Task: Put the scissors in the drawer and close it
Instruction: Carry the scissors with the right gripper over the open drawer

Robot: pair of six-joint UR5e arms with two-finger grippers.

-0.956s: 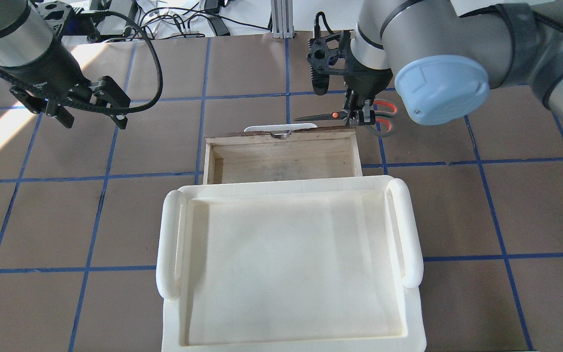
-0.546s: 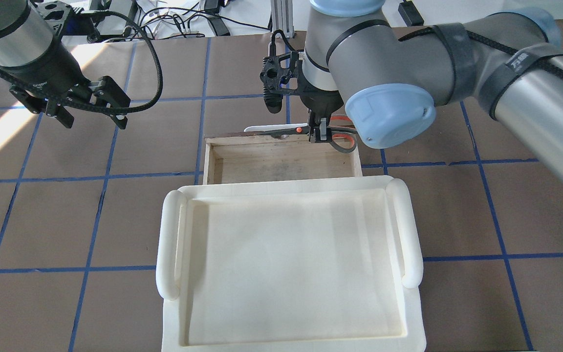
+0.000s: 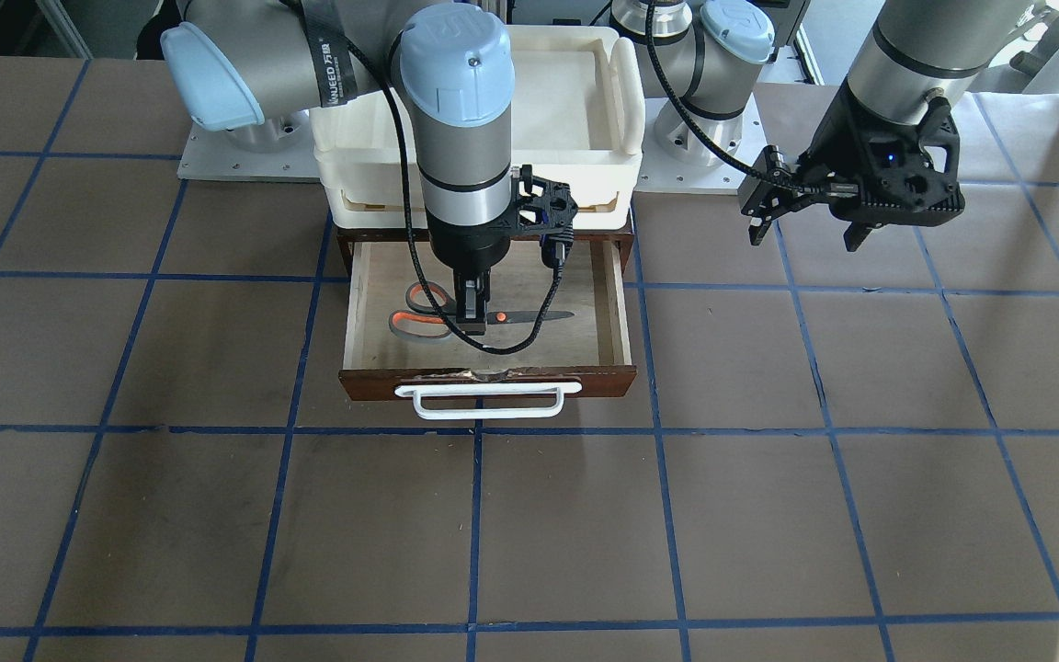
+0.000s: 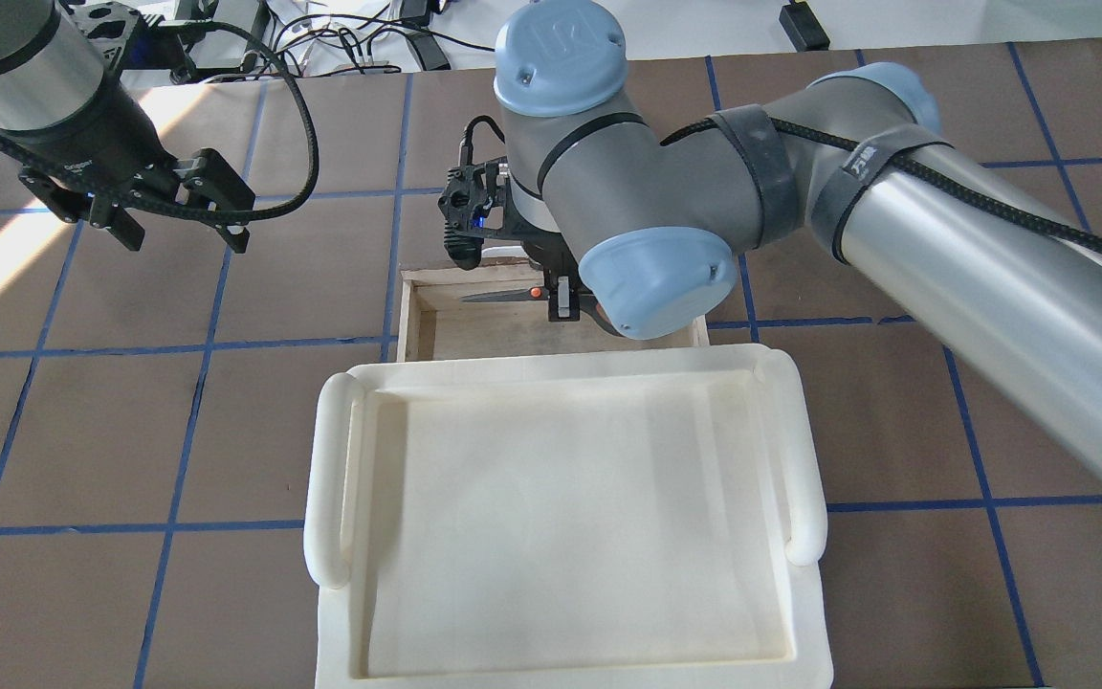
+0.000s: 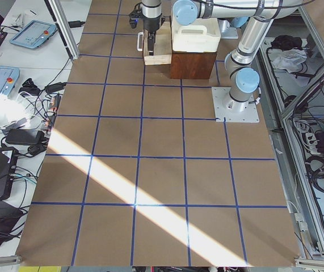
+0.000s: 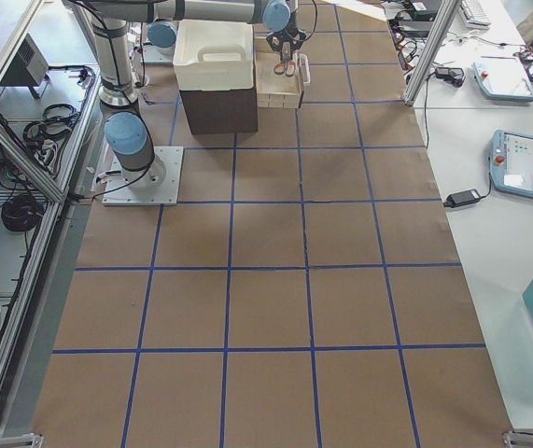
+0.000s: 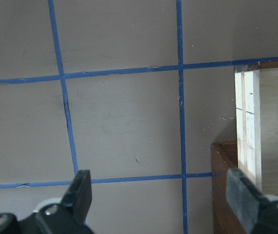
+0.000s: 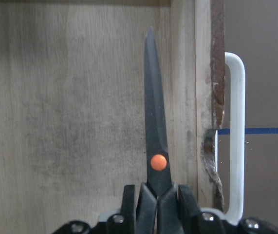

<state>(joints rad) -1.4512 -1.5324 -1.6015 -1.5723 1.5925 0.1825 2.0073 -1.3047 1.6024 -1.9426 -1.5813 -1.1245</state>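
Observation:
The scissors (image 3: 433, 322), with orange-red and grey handles and dark blades, hang level over the pale floor of the open drawer (image 3: 585, 340), blades parallel to its front. My right gripper (image 3: 472, 317) is shut on them near the orange pivot. In the overhead view the blade (image 4: 503, 296) shows beside the right gripper (image 4: 561, 301), inside the drawer (image 4: 436, 330). The right wrist view shows the blade (image 8: 154, 122) close to the drawer's front wall and white handle (image 8: 236, 136). My left gripper (image 4: 185, 233) is open and empty, off to the drawer's left, and also shows in the left wrist view (image 7: 160, 192).
A white plastic tray (image 4: 331, 478) sits on the dark wooden cabinet (image 6: 219, 110) above the drawer. The drawer's white bar handle (image 3: 488, 397) faces away from me. The brown table has blue grid lines. Cables and controllers lie beyond the table's edges.
My right arm has carried the scissors from beyond the drawer's front, back and leftwards, to over the drawer's inside. The left arm has not moved.

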